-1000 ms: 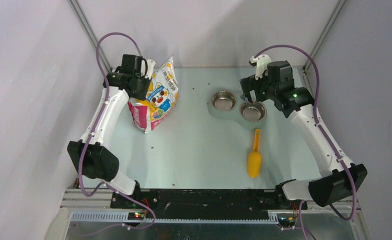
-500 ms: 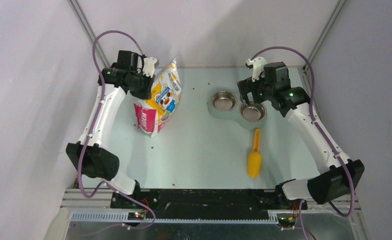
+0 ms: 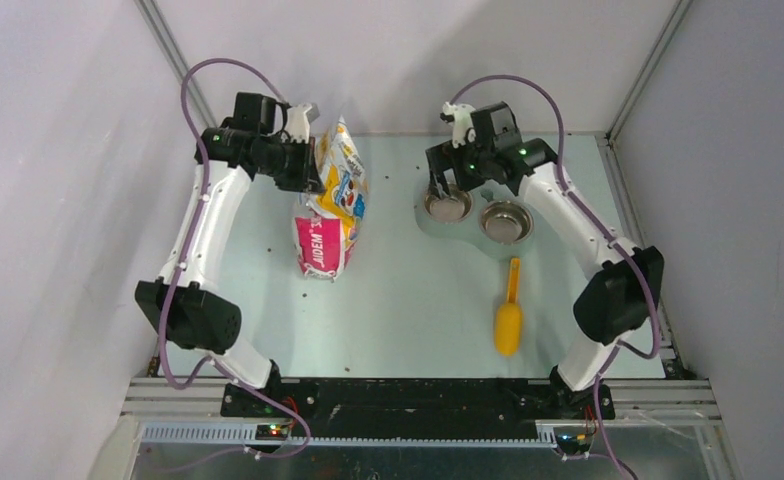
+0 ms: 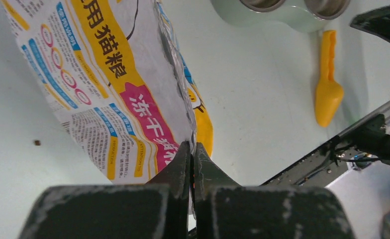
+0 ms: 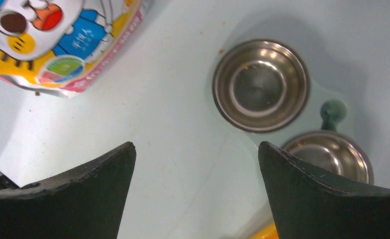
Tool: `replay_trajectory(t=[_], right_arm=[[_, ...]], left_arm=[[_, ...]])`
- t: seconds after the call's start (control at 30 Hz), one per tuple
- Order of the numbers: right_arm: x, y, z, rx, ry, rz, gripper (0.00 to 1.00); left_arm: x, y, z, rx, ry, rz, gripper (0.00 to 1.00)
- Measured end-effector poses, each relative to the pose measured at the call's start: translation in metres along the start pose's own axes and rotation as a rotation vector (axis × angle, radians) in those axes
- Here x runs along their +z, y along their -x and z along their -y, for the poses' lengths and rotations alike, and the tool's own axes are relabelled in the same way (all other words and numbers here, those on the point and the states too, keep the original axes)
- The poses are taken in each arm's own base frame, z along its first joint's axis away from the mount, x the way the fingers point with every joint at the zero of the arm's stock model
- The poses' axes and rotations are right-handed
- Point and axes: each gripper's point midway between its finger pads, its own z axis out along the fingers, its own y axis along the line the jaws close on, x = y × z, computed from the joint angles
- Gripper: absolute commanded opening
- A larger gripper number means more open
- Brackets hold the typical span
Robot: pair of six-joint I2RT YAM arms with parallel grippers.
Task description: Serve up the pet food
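Plainly, the left gripper [image 4: 192, 149] has its jaws clenched on the side seam of the cat-print bag [image 3: 333, 205], which hangs with its long axis running from top to bottom of the overhead view, its pink lower end on or just above the tabletop [image 3: 408, 290]. The pet food itself is out of sight, presumably inside that bag; only a few stray pellets show on the surface near it. What the coming move likely turns on is that the left bowl [image 3: 449, 204] of the twin feeder lies to the right of the bag, well apart from it, so the bag would have to travel rightward. The right gripper [image 5: 197, 154] hovers above that bowl, jaws spread wide and empty, and is the nearer arm to the yellow scoop [image 3: 509, 310], whose handle points up toward the bowls
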Motion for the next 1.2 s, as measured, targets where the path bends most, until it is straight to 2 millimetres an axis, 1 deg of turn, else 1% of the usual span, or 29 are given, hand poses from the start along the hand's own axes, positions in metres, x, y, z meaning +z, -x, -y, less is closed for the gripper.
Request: replay_trajectory(t=[0.1,0.17,0.2,0.23,0.3,0.4,0.43,0.5,0.53,0.6,0.63,0.67,0.7,0.73,0.77,0.8,0.83,0.87,0.93,1.0,1.03,1.07,1.1,1.13,1.17,1.2], right_arm=[[0.010,0.011,-0.012,-0.001,0.033,0.007,0.95],[0.016,0.018,-0.019,-0.004,0.051,0.012,0.95],[0.019,0.021,-0.022,-0.004,0.059,0.013,0.95],[0.021,0.024,-0.025,-0.005,0.069,0.017,0.95],[0.025,0.032,-0.032,-0.008,0.088,0.025,0.95],[0.029,0.047,-0.041,-0.015,0.115,0.051,0.92],[0.029,0.054,-0.044,-0.020,0.123,0.067,0.90],[0.029,0.067,-0.050,-0.031,0.133,0.097,0.87],[0.028,0.074,-0.052,-0.035,0.135,0.114,0.86],[0.026,0.082,-0.056,-0.043,0.138,0.136,0.82],[0.026,0.086,-0.058,-0.048,0.138,0.145,0.79],[0.025,0.089,-0.060,-0.055,0.139,0.157,0.78],[0.026,0.090,-0.062,-0.062,0.140,0.163,0.74],[0.028,0.090,-0.062,-0.065,0.140,0.161,0.71],[0.031,0.090,-0.062,-0.068,0.140,0.160,0.63],[0.035,0.089,-0.062,-0.067,0.144,0.155,0.52],[0.043,0.086,-0.063,-0.063,0.153,0.145,0.46],[0.052,0.084,-0.062,-0.058,0.159,0.135,0.35],[0.072,0.076,-0.057,-0.040,0.161,0.105,0.25],[0.101,0.065,-0.049,-0.004,0.150,0.070,0.19],[0.114,0.059,-0.046,0.007,0.148,0.053,0.18],[0.129,0.052,-0.043,0.019,0.142,0.031,0.14],[0.147,0.042,-0.038,0.029,0.131,0.004,0.12],[0.159,0.034,-0.034,0.033,0.124,-0.015,0.10],[0.175,0.024,-0.030,0.038,0.109,-0.039,0.10],[0.187,0.015,-0.029,0.039,0.103,-0.057,0.08]], left_arm=[[0.000,-0.007,0.006,-0.011,-0.030,0.020,0.00],[-0.001,-0.009,0.009,-0.007,-0.043,0.042,0.20],[-0.002,-0.010,0.011,-0.006,-0.048,0.051,0.41],[-0.004,-0.010,0.014,-0.006,-0.063,0.056,0.54],[-0.011,-0.004,0.023,0.008,-0.097,0.083,0.61],[-0.032,0.020,0.034,0.038,-0.109,0.174,0.62],[-0.041,0.034,0.036,0.053,-0.101,0.225,0.62],[-0.061,0.061,0.034,0.075,-0.057,0.336,0.63],[-0.068,0.070,0.031,0.076,-0.031,0.375,0.63],[-0.080,0.083,0.019,0.059,0.035,0.437,0.65],[-0.083,0.086,0.010,0.039,0.070,0.454,0.66],[-0.085,0.088,0.000,0.015,0.103,0.467,0.66],[-0.084,0.088,-0.016,-0.025,0.142,0.471,0.65],[-0.081,0.085,-0.032,-0.066,0.180,0.466,0.64],[-0.078,0.080,-0.049,-0.108,0.215,0.454,0.63],[-0.073,0.074,-0.071,-0.156,0.255,0.440,0.62],[-0.064,0.065,-0.093,-0.207,0.291,0.418,0.60],[-0.053,0.051,-0.121,-0.272,0.336,0.384,0.58],[-0.030,0.027,-0.158,-0.361,0.380,0.312,0.58],[0.002,0.001,-0.194,-0.435,0.404,0.229,0.57],[0.018,-0.009,-0.205,-0.458,0.405,0.193,0.57],[0.033,-0.018,-0.213,-0.474,0.397,0.160,0.57],[0.050,-0.025,-0.219,-0.488,0.380,0.125,0.57],[0.066,-0.032,-0.223,-0.495,0.365,0.093,0.57],[0.080,-0.038,-0.225,-0.497,0.350,0.064,0.57],[0.093,-0.043,-0.225,-0.494,0.331,0.036,0.57]])
